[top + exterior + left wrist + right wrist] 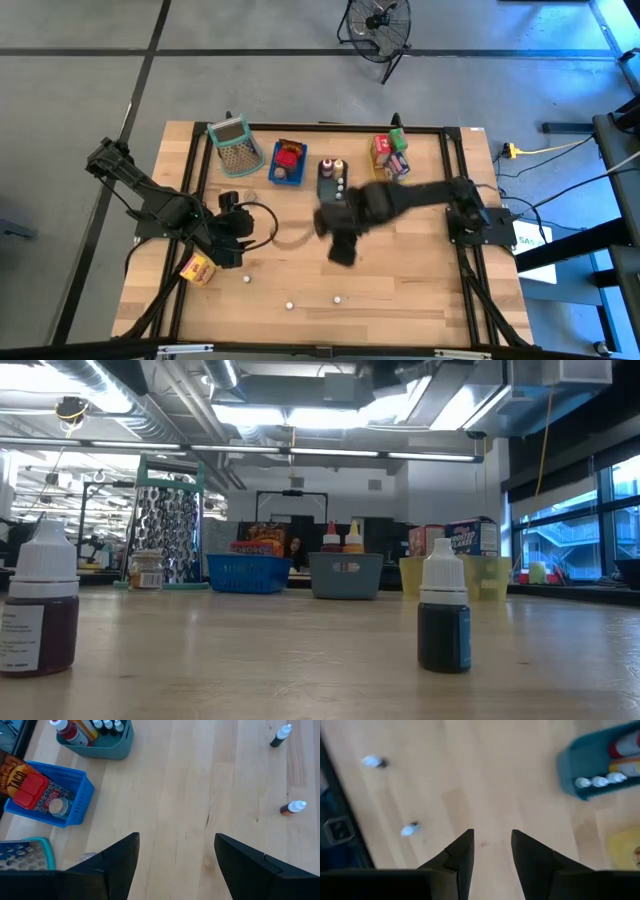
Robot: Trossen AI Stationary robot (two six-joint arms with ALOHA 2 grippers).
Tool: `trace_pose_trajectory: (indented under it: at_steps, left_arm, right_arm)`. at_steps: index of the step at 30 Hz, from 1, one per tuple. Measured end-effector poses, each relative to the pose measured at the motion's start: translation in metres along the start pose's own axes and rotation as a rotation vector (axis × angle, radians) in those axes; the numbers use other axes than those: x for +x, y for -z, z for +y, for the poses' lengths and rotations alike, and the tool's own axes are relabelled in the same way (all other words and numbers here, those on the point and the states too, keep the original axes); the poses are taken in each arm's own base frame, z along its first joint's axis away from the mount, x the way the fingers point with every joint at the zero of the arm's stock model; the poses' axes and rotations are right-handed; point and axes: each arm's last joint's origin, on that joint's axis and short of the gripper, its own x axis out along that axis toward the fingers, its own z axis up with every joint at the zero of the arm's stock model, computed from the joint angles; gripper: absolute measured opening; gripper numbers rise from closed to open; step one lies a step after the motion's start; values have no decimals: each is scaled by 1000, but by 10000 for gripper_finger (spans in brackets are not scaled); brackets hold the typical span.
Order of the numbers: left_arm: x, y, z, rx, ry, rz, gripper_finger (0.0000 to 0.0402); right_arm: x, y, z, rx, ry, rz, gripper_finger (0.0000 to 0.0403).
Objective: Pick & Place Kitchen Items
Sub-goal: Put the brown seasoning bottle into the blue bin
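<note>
My left gripper (244, 236) (175, 855) hangs open over bare wood at the table's left, with nothing between its fingers. My right gripper (340, 246) (492, 847) stands open above the middle of the table, pointing down, also with nothing between its fingers. Three small white-capped bottles (246, 279) (289, 304) (338, 298) stand on the wood toward the near edge; two show close up in the low view (40, 610) (443, 612). A yellow-orange carton (197, 268) lies near the left edge.
Along the far side stand a cheese grater (235, 146), a blue tray (288, 165) with a red item, a grey tray (331, 180) with bottles, and a yellow tray (391, 156) with cartons. A small jar (146, 570) stands by the grater.
</note>
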Motion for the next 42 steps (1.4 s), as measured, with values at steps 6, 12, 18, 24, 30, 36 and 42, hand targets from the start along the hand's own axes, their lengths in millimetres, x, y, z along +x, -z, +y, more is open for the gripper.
trace_pose_trajectory:
  at_steps: [6, 12, 18, 24, 30, 36, 42]
  left_arm:
    - [0, 0, 1, 1, -19, -11, 254]
    - [0, -1, 2, 58, -64, -41, 254]
    - [0, -3, 4, 98, -129, -80, 258]
    - [0, -2, 4, 97, -130, -80, 303]
    - [2, -2, 9, 97, -170, -60, 351]
    - [4, 0, 15, 182, -226, -31, 355]
    - [12, 6, 17, 198, -253, 5, 356]
  right_arm:
    - [-7, 42, 61, -125, 100, -100, 133]
    - [-4, 83, 100, -195, 313, -287, 133]
    - [-2, 99, 113, -242, 343, -321, 133]
    - [-2, 98, 112, -237, 347, -321, 133]
    - [-1, 95, 109, -229, 351, -319, 133]
    - [-1, 95, 109, -257, 356, -314, 133]
    - [-12, 100, 107, -357, 306, -273, 133]
